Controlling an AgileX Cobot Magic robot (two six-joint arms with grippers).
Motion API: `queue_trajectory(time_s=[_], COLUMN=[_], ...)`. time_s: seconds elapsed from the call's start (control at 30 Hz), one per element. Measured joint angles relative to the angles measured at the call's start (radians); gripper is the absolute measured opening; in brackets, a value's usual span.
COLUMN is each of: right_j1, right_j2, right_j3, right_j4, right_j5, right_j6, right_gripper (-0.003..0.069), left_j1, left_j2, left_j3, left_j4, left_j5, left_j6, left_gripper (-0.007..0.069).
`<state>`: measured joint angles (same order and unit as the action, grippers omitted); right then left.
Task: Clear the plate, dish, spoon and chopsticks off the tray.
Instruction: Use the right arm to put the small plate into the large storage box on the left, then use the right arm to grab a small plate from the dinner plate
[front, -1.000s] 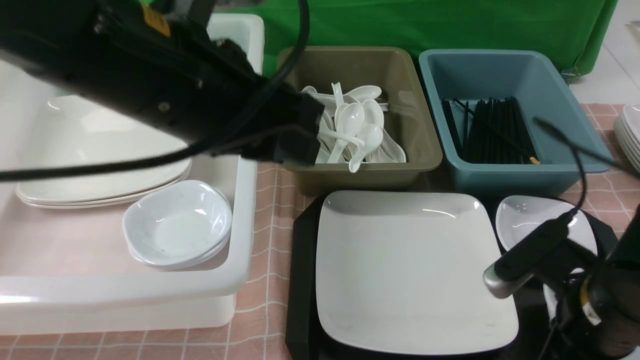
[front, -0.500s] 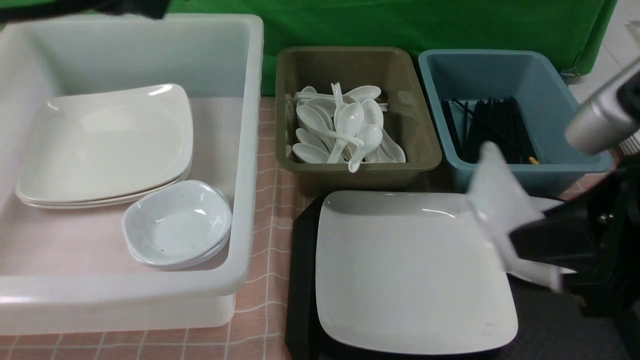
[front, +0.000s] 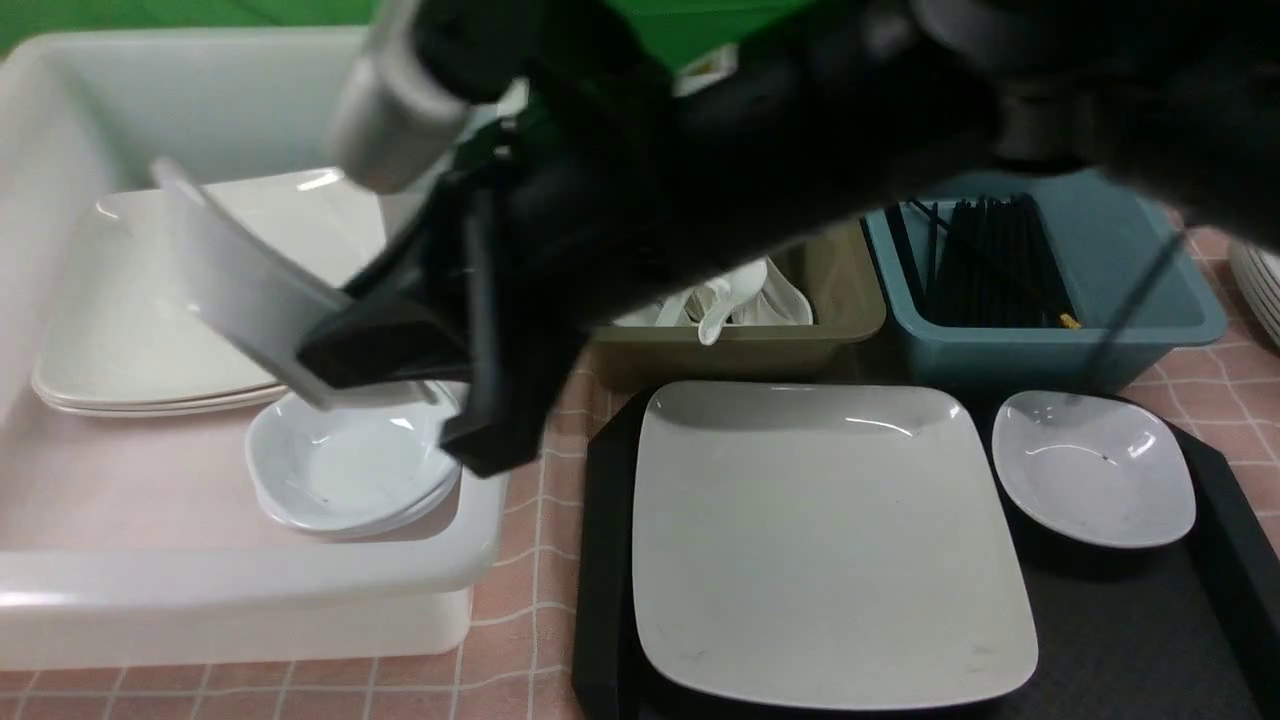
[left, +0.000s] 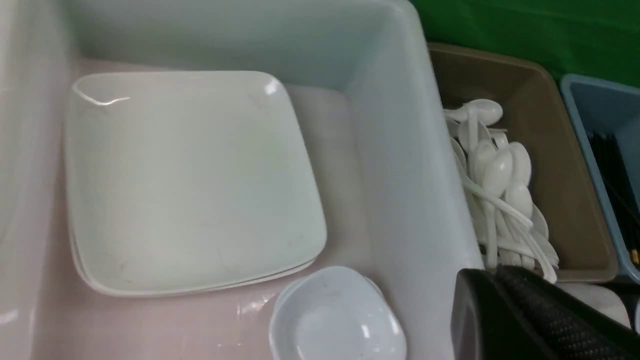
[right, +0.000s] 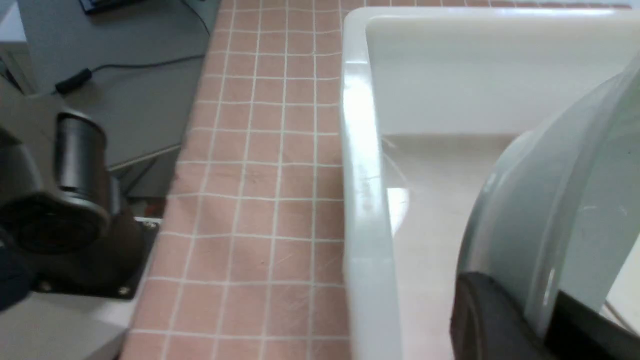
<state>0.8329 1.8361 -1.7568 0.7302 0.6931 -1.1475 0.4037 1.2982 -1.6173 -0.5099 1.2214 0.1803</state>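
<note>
Right fingers (right: 492, 312) grip 1 tilted white dish (right: 530, 200); plate (front: 830, 550) on tray (front: 1130, 620)

A stack of square plates (left: 195, 185) lies in the white bin (left: 415, 150), beside stacked small dishes (left: 340, 317). White spoons (left: 497, 175) fill part of the brown bin (left: 575, 190). The blue bin (left: 590, 120) contains black chopsticks (left: 612, 170).

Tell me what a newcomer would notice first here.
Probably the right arm's gripper, blurred across the front view, pinching a tilted white dish above the big white bin on the left. Next, the large square plate, glossy and flat on the black tray, with a small dish beside it near the blue bin.
</note>
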Motion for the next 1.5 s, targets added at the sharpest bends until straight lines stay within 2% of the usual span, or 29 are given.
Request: queue_trajectory(time_s=[0.1,0.33,0.53,0.6,0.7,0.73,0.77,0.87,0.97,1.07,1.13,1.2,1.27,1.3,1.37,1.4,1.5], right_j1=[0.034,0.041,0.041,0.041,0.041,0.041,0.041,0.041,0.041,0.041,0.041,0.041,0.041,0.041,0.038,0.027,-0.012], right_j2=[0.157,0.363,0.418,0.42,0.417,0.417,0.411,0.387,0.33,0.236,0.172,0.095,0.003,-0.036,-0.095,-0.139,-0.221], right_j3=[-0.131,-0.241,-0.242,-0.242,-0.243,-0.243,-0.243,-0.243,-0.243,-0.243,-0.243,-0.243,-0.246,-0.246,-0.233,-0.216,-0.136], right_j4=[-0.115,-0.398,-0.435,-0.437,-0.437,-0.437,-0.438,-0.451,-0.475,-0.494,-0.521,-0.582,-0.695,-0.757,-0.852,-0.907,-0.954], right_j5=[-0.025,-0.119,-0.148,-0.15,-0.159,-0.159,-0.151,-0.098,-0.007,0.102,0.175,0.264,0.387,0.439,0.44,0.44,0.44], right_j6=[-0.015,0.018,0.022,0.037,0.075,0.078,0.12,0.191,0.257,0.34,0.407,0.465,0.54,0.589,0.685,0.743,0.819], right_gripper=[0.0083,0.0083,0.01,0.0128,0.0233,0.0233,0.0322,0.0421,0.0463,0.0472,0.0456,0.0391,0.0257,0.0159,0.0069,0.0036,0.003], left_j1=[0.057,0.063,0.063,0.063,0.063,0.063,0.063,0.063,0.063,0.063,0.063,0.063,0.063,0.063,0.059,0.047,0.004], left_j2=[0.0,0.0,0.0,0.0,0.0,0.0,0.0,0.0,0.0,0.0,0.0,0.0,0.0,0.0,0.0,0.0,0.0], left_j3=[0.052,0.126,0.129,0.129,0.129,0.129,0.129,0.129,0.129,0.129,0.129,0.129,0.129,0.129,0.129,0.129,0.129], left_j4=[-0.012,-0.058,-0.081,-0.081,-0.081,-0.081,-0.081,-0.096,-0.135,-0.158,-0.16,-0.16,-0.16,-0.16,-0.16,-0.158,-0.151], left_j5=[-0.001,0.004,0.004,0.004,0.004,0.004,0.004,0.003,0.003,0.003,0.003,0.003,0.003,0.003,0.003,0.002,0.001], left_j6=[0.032,0.064,0.1,0.105,0.105,0.105,0.105,0.106,0.106,0.106,0.106,0.106,0.106,0.106,0.106,0.106,0.108], left_gripper=[0.0015,0.0018,0.0018,0.0018,0.0018,0.0018,0.0018,0.0018,0.0018,0.0018,0.0018,0.0018,0.0018,0.0018,0.0018,0.0018,0.0018])
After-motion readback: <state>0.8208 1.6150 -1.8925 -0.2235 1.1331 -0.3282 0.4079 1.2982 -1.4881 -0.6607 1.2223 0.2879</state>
